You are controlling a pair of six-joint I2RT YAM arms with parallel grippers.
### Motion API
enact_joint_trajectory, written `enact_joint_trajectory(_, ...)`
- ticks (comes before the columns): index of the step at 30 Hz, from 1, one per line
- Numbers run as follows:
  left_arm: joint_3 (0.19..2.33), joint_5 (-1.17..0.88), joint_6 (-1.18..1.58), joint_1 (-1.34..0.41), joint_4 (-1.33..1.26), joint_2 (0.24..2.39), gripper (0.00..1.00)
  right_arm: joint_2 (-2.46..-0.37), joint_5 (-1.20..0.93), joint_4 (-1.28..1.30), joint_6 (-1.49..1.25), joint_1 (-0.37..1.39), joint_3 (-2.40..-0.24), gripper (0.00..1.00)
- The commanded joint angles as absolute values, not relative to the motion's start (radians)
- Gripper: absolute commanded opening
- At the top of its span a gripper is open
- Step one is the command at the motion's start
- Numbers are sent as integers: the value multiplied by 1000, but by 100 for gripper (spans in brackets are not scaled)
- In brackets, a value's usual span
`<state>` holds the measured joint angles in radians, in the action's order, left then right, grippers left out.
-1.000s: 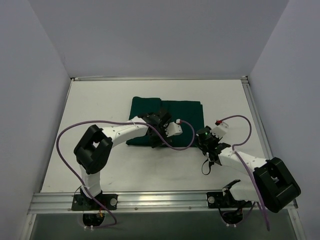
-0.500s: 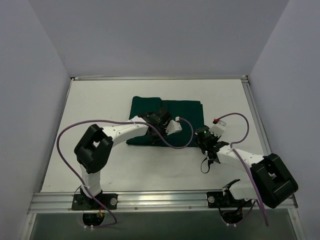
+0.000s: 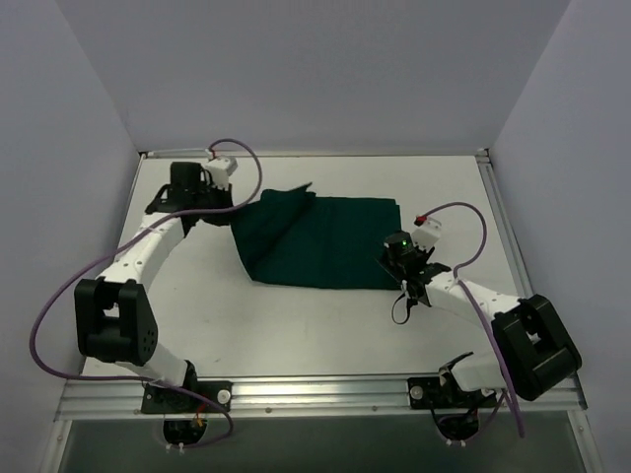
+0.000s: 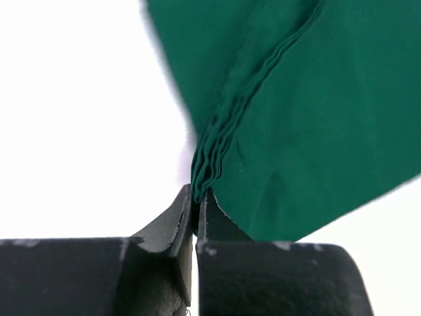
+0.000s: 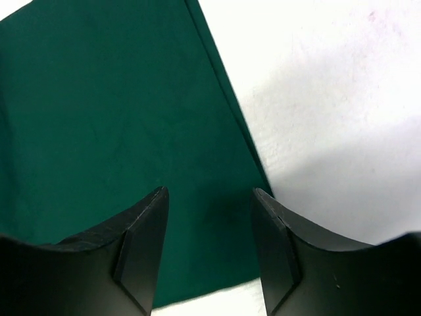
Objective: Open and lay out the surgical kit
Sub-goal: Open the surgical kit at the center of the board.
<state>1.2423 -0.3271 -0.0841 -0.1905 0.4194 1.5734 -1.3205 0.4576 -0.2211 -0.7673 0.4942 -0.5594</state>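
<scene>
Dark green cloth wrap [image 3: 325, 251] is lying mid-way across the white tabletop [image 3: 197, 305], with its left corner stretching up toward the far left. On our left arm [image 3: 148, 251], the jaws are clamping a bunched fold of that corner. On our right arm [image 3: 473, 296], the jaws are standing apart, hovering over the cloth's near right corner.

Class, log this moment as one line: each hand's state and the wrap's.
left hand: shut on green wrap edge | right hand: open over wrap's near-right corner | wrap: one flap raised, contents hidden
</scene>
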Motion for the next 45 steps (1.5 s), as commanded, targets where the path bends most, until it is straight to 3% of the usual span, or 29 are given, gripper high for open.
enact_joint_trajectory(1, 1137, -442, 73, -64, 273, 1513, 2, -1434, 411, -235, -687, 448, -633, 49)
enact_joint_trajectory(8, 1054, -489, 143, 199, 301, 1591, 2, -1558, 345, -287, -654, 408, -692, 49)
enact_joint_trajectory(14, 1060, -509, 112, 320, 420, 1723, 6, -1638, 319, -308, -649, 396, -726, 49)
enact_joint_trajectory(18, 1051, -526, 68, 370, 471, 1746, 22, -1649, 319, -316, -640, 391, -732, 49)
enact_joint_trajectory(27, 1084, -508, 2, 465, 621, 1645, 36, -1640, 267, -293, -566, 336, -791, 49)
enact_joint_trajectory(29, 1110, -512, -35, 465, 656, 1615, 36, -1635, 247, -262, -534, 311, -824, 48)
enact_joint_trajectory(31, 1143, -543, -57, 457, 655, 1572, 42, -1637, 213, -236, -483, 295, -882, 48)
enact_joint_trajectory(32, 1152, -546, -63, 445, 638, 1559, 53, -1643, 201, -230, -468, 279, -899, 48)
enact_joint_trajectory(35, 1213, -456, -97, 313, 598, 1548, 58, -1684, 137, -212, -417, 241, -980, 45)
enact_joint_trajectory(41, 1431, -394, -121, 55, 512, 1701, 51, -1804, 23, -172, -322, 236, -1156, 30)
enact_joint_trajectory(45, 1665, -316, -127, -37, 626, 1975, 41, -1874, -18, -173, -330, 233, -1215, 20)
